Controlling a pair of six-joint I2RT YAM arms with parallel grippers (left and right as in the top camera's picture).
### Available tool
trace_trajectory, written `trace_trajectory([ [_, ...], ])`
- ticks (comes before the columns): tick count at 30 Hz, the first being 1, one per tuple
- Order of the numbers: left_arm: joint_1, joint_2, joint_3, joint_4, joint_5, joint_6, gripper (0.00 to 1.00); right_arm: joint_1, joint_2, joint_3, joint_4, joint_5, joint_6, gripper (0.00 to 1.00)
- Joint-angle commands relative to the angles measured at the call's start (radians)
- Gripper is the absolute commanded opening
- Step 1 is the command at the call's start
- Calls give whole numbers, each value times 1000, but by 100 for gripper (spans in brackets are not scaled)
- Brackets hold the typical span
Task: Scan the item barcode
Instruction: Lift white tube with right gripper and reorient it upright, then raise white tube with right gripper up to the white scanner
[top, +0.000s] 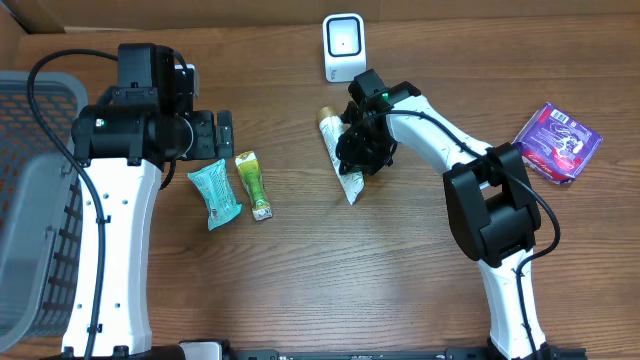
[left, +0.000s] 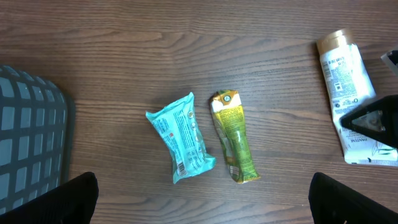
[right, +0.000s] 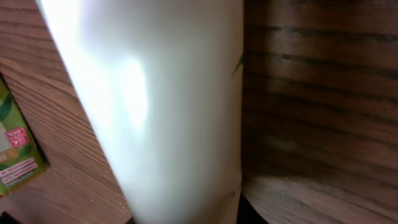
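— Overhead?
— A flat white plastic tube (top: 349, 185), gold-capped, lay on the wood-grain tabletop (top: 400, 280) near the boxy scanner (top: 343, 47). The right hand (top: 358, 155) sat over it, gripper closing on it.
— Left wrist?
— The left hand (left: 202, 186) hung released wide above a crinkly teal packet (left: 181, 138) and a green sachet (left: 233, 135).
— Right wrist?
— Glossy white tube filled it.

Right tool (top: 360, 150) over white tube (top: 332, 142) (gold cap toward scanner (top: 343, 47)); teal packet (top: 214, 194) beside green sachet (top: 254, 185).
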Motion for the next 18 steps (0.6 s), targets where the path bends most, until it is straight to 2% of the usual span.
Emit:
trace_trajectory([
  [1, 0, 6, 12, 0, 8, 2, 99, -10, 59, -24, 12, 9, -35, 14],
  [6, 0, 6, 12, 0, 8, 2, 99, -27, 45, 24, -37, -90, -77, 4],
  [13, 0, 6, 12, 0, 8, 2, 100, -29, -67, 158, -163, -204, -253, 4],
  [18, 0, 6, 12, 0, 8, 2, 99, -35, -157, 319, -256, -121, -253, 4],
])
